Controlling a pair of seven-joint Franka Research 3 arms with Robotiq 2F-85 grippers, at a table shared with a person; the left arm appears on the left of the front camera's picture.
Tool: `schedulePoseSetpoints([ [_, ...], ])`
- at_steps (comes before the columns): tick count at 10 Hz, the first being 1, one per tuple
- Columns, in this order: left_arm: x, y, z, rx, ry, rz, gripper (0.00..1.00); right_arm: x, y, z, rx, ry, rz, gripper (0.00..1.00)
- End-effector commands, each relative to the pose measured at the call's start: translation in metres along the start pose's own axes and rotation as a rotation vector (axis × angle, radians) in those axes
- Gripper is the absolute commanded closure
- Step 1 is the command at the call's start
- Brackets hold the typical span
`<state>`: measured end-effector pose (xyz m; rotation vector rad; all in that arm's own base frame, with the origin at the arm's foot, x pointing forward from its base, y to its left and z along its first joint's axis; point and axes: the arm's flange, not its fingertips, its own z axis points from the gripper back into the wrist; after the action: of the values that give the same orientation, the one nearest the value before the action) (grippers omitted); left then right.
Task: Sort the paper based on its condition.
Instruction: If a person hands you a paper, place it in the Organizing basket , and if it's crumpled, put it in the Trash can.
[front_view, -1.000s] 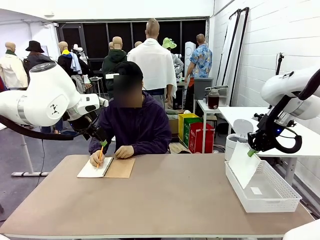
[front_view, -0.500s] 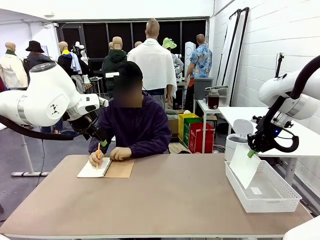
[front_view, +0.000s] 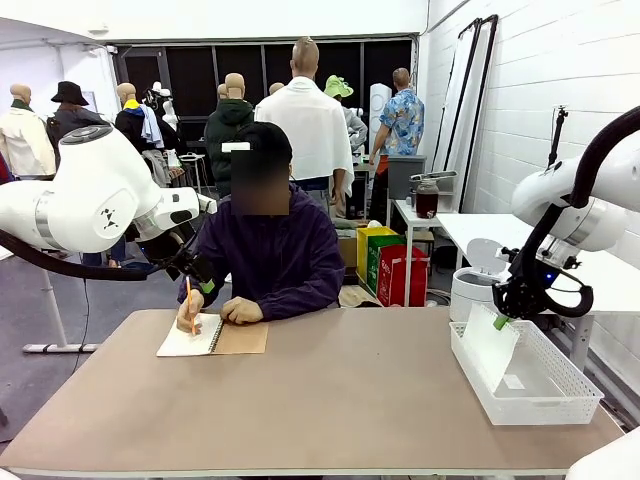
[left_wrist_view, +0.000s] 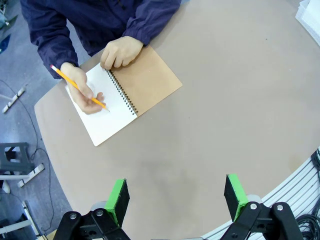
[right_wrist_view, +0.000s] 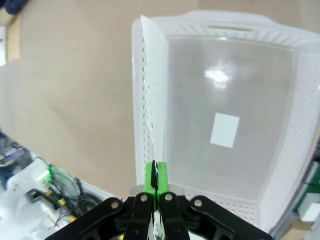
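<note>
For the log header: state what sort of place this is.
Likely a robotics lab: white robot arms flank a tan table, the right claw holds a white paper sheet at a white perforated plastic basket's rim.

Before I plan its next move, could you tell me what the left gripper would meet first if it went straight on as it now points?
Most likely the bare table: the open left gripper looks down at plain tabletop, with the notebook beyond that line, nearer the person. Depth is uncertain.
</note>
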<state>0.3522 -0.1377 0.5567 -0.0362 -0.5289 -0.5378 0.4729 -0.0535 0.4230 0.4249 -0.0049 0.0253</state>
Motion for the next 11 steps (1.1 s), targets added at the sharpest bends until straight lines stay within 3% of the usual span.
schedulePoseSetpoints([
  [1, 0.000, 0.000, 0.001, -0.010, -0.005, 0.004, 0.00, -0.003, -0.009, -0.019, -0.007, 0.015, -0.012, 1.00],
  [7, 0.000, 0.000, 0.001, -0.010, -0.005, 0.004, 0.00, -0.015, -0.026, -0.053, -0.123, 0.046, -0.181, 1.00],
  [11, 0.000, 0.000, 0.001, -0.010, -0.005, 0.004, 0.00, -0.009, -0.029, -0.054, -0.205, 0.053, -0.300, 0.23],
])
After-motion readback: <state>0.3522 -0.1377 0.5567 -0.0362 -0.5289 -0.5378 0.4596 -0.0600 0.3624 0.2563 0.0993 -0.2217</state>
